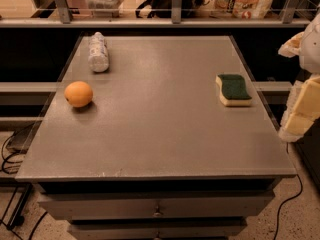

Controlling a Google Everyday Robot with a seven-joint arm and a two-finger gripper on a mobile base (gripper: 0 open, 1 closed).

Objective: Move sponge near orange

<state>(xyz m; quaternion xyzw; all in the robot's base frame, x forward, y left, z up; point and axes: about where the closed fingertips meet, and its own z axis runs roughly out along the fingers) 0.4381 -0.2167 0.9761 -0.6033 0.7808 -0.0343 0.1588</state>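
Observation:
The sponge [233, 89] lies flat on the right side of the grey table [155, 129], green scouring face up, pale yellow foam showing at its front edge. The orange [78, 94] sits near the table's left edge, far from the sponge. My gripper [303, 106] hangs at the right edge of the view, beyond the table's right side, to the right of the sponge and a little nearer than it. It holds nothing that I can see.
A whitish plastic bottle [98, 52] lies on its side at the back left of the table, behind the orange. A metal rail and shelf [175, 19] run behind the table. Drawers [157, 209] sit under the tabletop. Cables lie on the floor at left and right.

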